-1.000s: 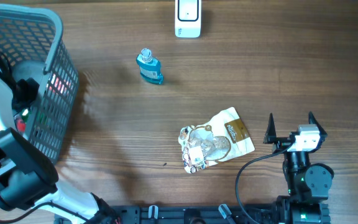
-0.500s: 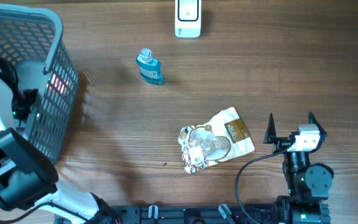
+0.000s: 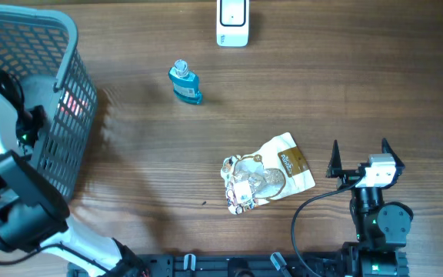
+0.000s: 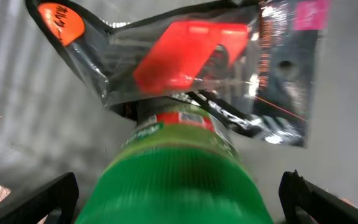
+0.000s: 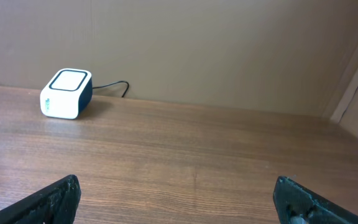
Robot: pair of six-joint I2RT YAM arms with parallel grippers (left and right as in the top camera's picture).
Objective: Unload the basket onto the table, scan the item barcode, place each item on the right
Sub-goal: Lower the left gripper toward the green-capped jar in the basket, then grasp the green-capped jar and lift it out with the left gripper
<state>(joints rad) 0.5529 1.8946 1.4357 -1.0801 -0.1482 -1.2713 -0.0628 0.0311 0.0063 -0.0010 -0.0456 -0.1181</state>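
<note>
- Change: the left arm [image 3: 12, 206] has shifted a little inside the basket [image 3: 69, 48] at the left edge of the counter [image 3: 321, 85]. Its wrist has settled slightly nearer and further right than a second ago.
- No change: the right arm [image 3: 375, 219], the scanner [image 3: 232, 23] at the far centre, the blue bottle [image 3: 184, 83] and the snack pouch [image 3: 268, 181] all lie where they were.
- Meaning for the task: the pick is judged to be in its approach stage. No item has left the basket, so no barcode has been presented to the scanner yet.
- Task item: the green bottle [image 4: 179, 171] lies in the basket, directly ahead of the left wrist, under a clear packet [image 4: 185, 59] with a red part inside.
- Left jaws: fully apart, one finger on each side of the green bottle. They straddle it without clamping, and contact cannot be confirmed.
- Right jaws: fully apart and holding nothing, parked at the near right, facing the scanner across bare counter.
</note>
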